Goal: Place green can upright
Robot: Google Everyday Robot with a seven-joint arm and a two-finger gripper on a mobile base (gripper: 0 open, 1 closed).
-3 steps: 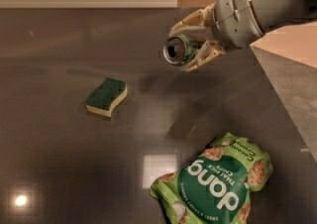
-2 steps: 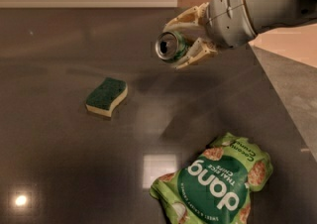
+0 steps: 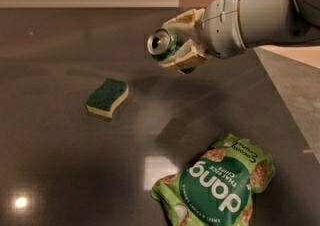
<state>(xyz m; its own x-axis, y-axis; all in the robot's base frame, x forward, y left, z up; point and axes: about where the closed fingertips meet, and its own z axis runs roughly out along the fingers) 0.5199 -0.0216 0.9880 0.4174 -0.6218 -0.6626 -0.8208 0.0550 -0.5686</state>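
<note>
Closest to the camera, the green "dang" chips bag [image 3: 215, 187] is lying flat on the dark glossy table [image 3: 60, 170], below and to the right of the sponge [image 3: 107, 98]. The sponge itself is sitting green side up, with nothing touching it. Further back, up and to the right of the sponge, the gripper [image 3: 176, 42] is hanging in the air above the table, its pale fingers clamping the green can [image 3: 164, 43], one over it and one under. The can is tilted in that grip, not upright, silver pull-tab end pointing toward the sponge's side. The grey arm [image 3: 255, 17] is reaching in from the right, well apart from the sponge.
</note>
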